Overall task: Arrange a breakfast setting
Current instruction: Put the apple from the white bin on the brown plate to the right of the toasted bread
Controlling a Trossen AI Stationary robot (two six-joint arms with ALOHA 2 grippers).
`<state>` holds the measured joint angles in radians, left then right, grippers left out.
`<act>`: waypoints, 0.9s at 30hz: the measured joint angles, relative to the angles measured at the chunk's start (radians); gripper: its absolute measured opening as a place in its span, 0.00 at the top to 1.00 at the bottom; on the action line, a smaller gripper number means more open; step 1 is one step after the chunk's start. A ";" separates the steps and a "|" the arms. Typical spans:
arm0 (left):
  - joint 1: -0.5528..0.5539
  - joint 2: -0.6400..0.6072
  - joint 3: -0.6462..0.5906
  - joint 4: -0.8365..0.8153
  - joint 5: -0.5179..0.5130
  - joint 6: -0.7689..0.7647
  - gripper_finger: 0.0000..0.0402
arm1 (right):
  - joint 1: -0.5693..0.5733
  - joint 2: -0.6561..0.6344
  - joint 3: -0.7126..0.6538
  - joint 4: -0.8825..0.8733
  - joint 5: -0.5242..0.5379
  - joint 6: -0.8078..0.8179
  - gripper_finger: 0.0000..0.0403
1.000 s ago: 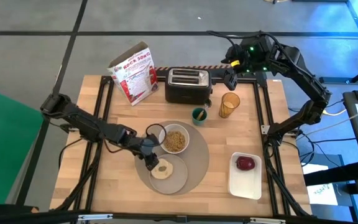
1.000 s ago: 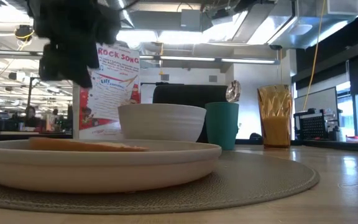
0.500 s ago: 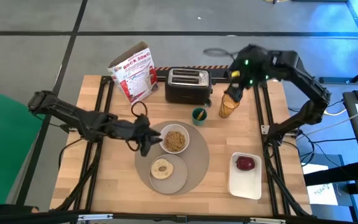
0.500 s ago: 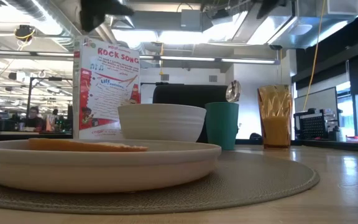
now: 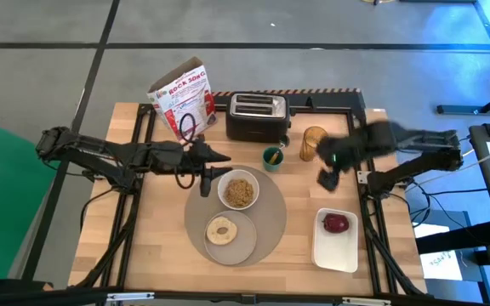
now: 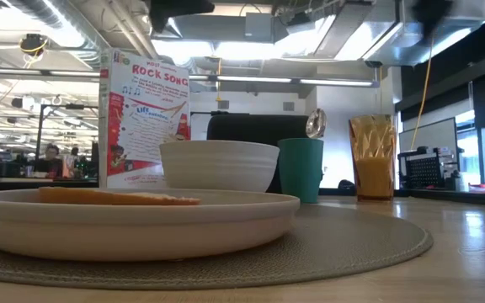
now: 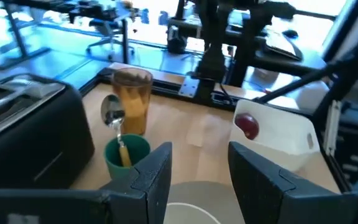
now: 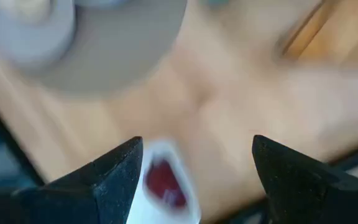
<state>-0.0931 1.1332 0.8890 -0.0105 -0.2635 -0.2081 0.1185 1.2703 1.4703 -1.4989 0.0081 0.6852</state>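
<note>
Grey-beige placemat (image 5: 266, 223) lies near the middle of the wooden worktop (image 5: 373, 178), with the white bowl (image 5: 239, 191) and, nearer, the small white plate (image 5: 230, 235) carrying the bagel (image 5: 222, 229). The amber cup (image 5: 313, 142) stands at the far side beside the black toaster (image 5: 257, 116), and the red apple (image 5: 336, 223) sits in the white tray (image 5: 323, 254) at the near right, off the mat. A green cup (image 5: 272, 156) with a spoon stands just beyond the mat.

The right end effector (image 5: 328, 178) hangs between the amber cup and the tray, fingers wide apart and empty. The left end effector (image 5: 206, 176) hovers just left of the bowl, fingers partly apart, holding nothing.

My worry is the apple: round and smooth, it could roll or squirt out of a hasty pinch. A careless sweep might also tip the amber cup.
</note>
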 joint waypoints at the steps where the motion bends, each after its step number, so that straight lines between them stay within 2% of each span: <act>1: 0.014 0.000 0.000 0.001 0.029 0.019 0.62 | 0.042 -0.015 -0.052 0.005 -0.034 0.051 0.28; 4: 0.048 0.000 0.000 0.001 0.084 0.090 0.62 | 0.177 -0.056 -0.194 0.054 -0.111 0.191 0.28; 7: 0.074 0.000 0.000 0.002 0.093 0.152 0.62 | 0.304 -0.075 -0.300 0.151 -0.131 0.308 0.28; 9: 0.089 0.000 0.000 0.002 0.093 0.173 0.62 | 0.368 -0.075 -0.352 0.232 -0.111 0.356 0.28; 15: 0.122 0.000 0.000 0.005 0.121 0.194 0.62 | 0.512 -0.064 -0.483 0.484 0.052 0.385 0.28; 20: 0.115 0.000 0.000 0.006 0.125 0.162 0.62 | 0.575 -0.036 -0.552 0.503 0.042 0.442 0.28; 22: 0.095 0.000 0.000 0.011 0.096 0.179 0.62 | 0.606 -0.026 -0.572 0.509 0.043 0.409 0.28; 27: 0.016 0.000 0.000 0.052 -0.047 0.277 0.60 | 0.664 -0.007 -0.625 0.506 0.046 0.306 0.26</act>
<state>-0.0768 1.1332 0.8890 0.0418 -0.3107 0.0689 0.7828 1.2633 0.8453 -0.9930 0.0541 0.9913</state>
